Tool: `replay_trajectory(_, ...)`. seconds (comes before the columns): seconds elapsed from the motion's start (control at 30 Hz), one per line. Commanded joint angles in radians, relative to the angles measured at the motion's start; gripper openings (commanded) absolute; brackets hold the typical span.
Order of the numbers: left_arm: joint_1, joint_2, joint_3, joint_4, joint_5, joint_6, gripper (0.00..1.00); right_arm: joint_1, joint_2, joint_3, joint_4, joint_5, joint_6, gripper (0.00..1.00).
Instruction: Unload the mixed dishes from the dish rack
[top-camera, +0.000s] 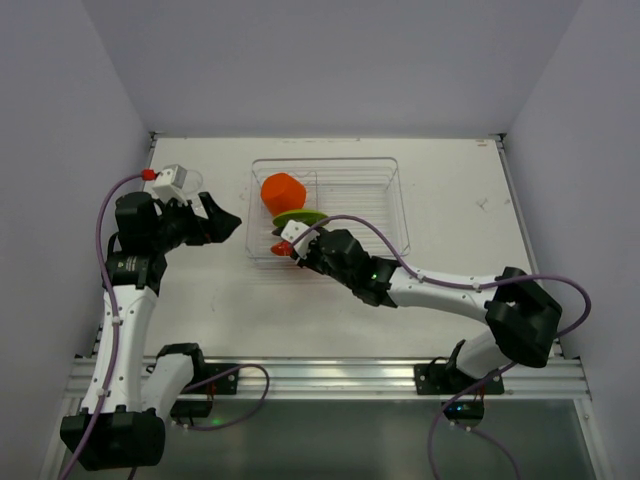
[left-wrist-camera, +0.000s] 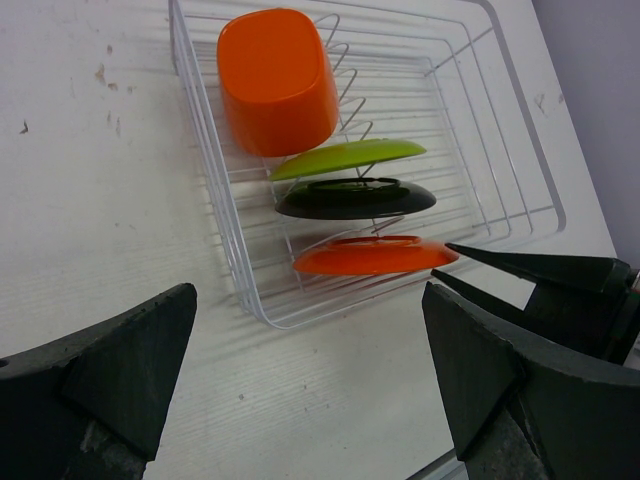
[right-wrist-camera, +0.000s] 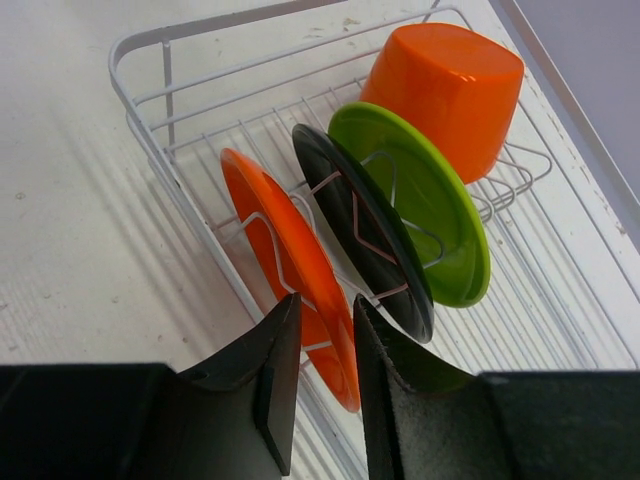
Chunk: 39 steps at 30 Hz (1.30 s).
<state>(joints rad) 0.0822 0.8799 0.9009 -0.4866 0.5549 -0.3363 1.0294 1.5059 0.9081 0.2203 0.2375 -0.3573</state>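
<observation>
Left claw nearest the lens: two dark fingers spread wide, nothing between them. It hangs over bare table, just off the dish rack's left side.

Ahead of the left claw, dish rack count: 1, white with thin wire dividers, flat on the table.

Dishes seen in the rack: 4.
- Orange cup: 1. Farthest from the left claw, tipped against the wire prongs, closed base showing.
- Lime-green plate: 1. Next toward the claw, on edge in the dividers, just beside the cup.
- Black plate: 1. On edge, close behind the lime-green one; whether they touch, cannot tell.
- Orange plate: 1. Nearest the rack's end wall, on edge, a clear gap from the black plate.

Right claw at the rack's near corner, reaching in from the right. Read outward from it: orange plate first, then black, lime-green, cup last. Its fingers sit close together, one either side of the orange plate's rim, which fills most of the gap. Whether the pads press the plate, cannot tell. The plate sits in its divider slot. All four dishes are inside the rack.
</observation>
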Motion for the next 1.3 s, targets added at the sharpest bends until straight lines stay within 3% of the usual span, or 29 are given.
replay_trajectory(0.0,-0.006,0.001,0.003,0.031,0.022,0.013,1.00,0.011,0.011,-0.009,0.076,-0.012,-0.015,0.30)
replay_trajectory(0.17,-0.006,0.001,0.001,0.033,0.022,0.013,1.00,0.018,0.019,-0.014,0.096,-0.003,-0.034,0.24)
replay_trajectory(0.5,-0.007,0.002,0.000,0.033,0.027,0.016,1.00,0.031,0.025,-0.015,0.074,-0.036,-0.032,0.24)
replay_trajectory(0.6,-0.007,0.004,0.000,0.034,0.027,0.016,1.00,0.032,0.028,-0.014,0.065,-0.037,-0.034,0.18)
replay_trajectory(1.13,-0.007,0.005,-0.002,0.034,0.030,0.016,1.00,0.084,0.059,-0.032,0.045,-0.003,-0.040,0.13)
replay_trajectory(1.27,-0.007,0.007,0.000,0.034,0.031,0.016,1.00,0.093,0.050,-0.041,0.031,0.003,-0.031,0.09)
